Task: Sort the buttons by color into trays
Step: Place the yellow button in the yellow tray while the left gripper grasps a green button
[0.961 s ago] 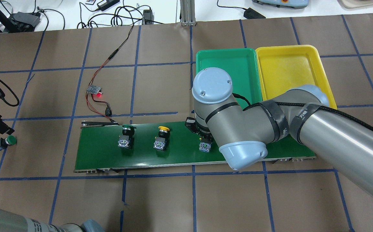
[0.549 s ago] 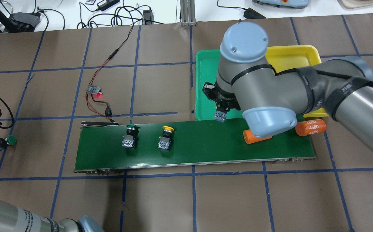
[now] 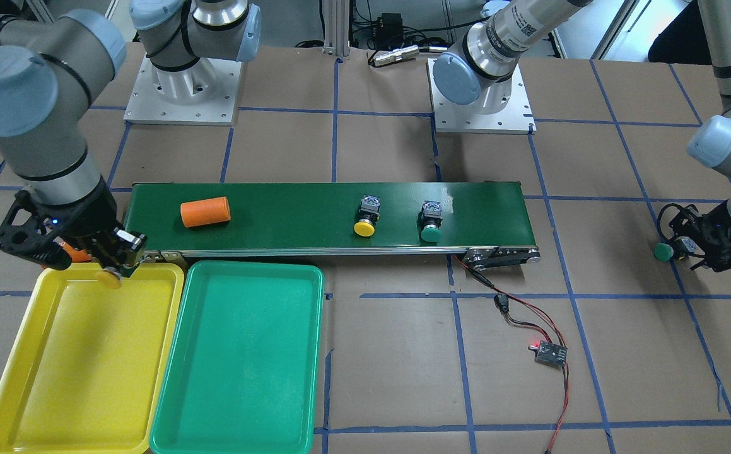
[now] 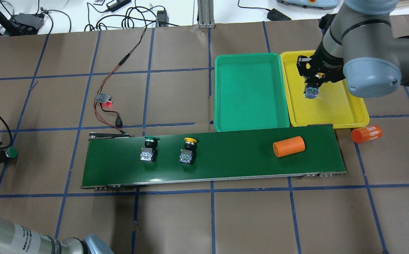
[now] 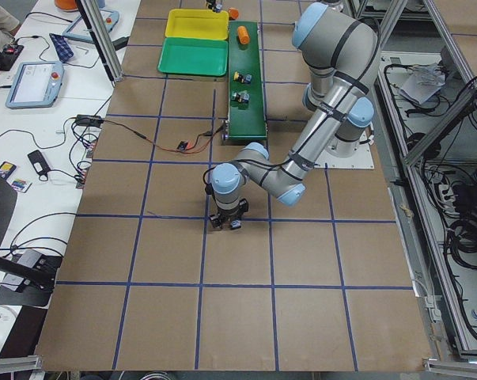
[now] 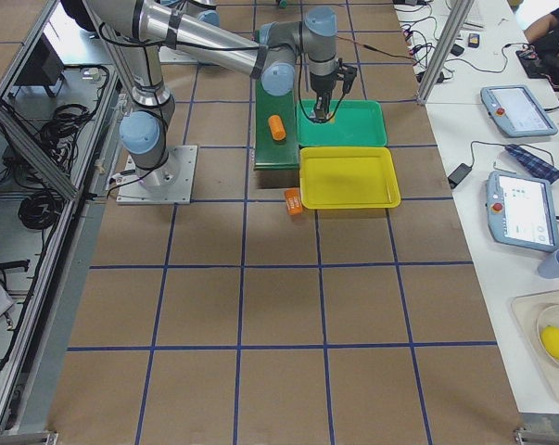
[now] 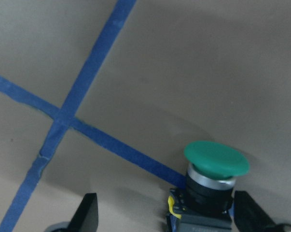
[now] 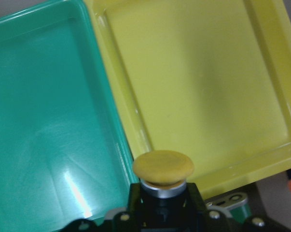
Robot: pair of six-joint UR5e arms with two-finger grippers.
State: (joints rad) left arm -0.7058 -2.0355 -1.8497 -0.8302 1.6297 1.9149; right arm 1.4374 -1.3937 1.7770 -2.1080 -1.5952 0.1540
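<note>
**Right arm.** My right gripper (image 4: 312, 89) is clamped on a yellow button (image 8: 163, 166), gripping its square body with the cap pointing forward. The button hangs over the yellow tray (image 4: 331, 106), which lies just beyond the conveyor belt (image 4: 225, 158) at its right end. The green tray (image 4: 250, 95) is alongside.

**On the belt.** One green button (image 4: 149, 150) and a second yellow button (image 4: 188, 151) sit on the belt's left half.

**Left arm.** My left gripper (image 7: 164, 218) has its jaws apart. It straddles the other green button (image 7: 216, 159), which is on the table well off the belt's left end. A gap shows at one finger.

**Handling, as I judge it.** These buttons look like light, rigid plastic. The domed cap is smooth and would likely slip. The flat sides of the body are the proper hold. A short drop into the tray should do no harm.
</note>
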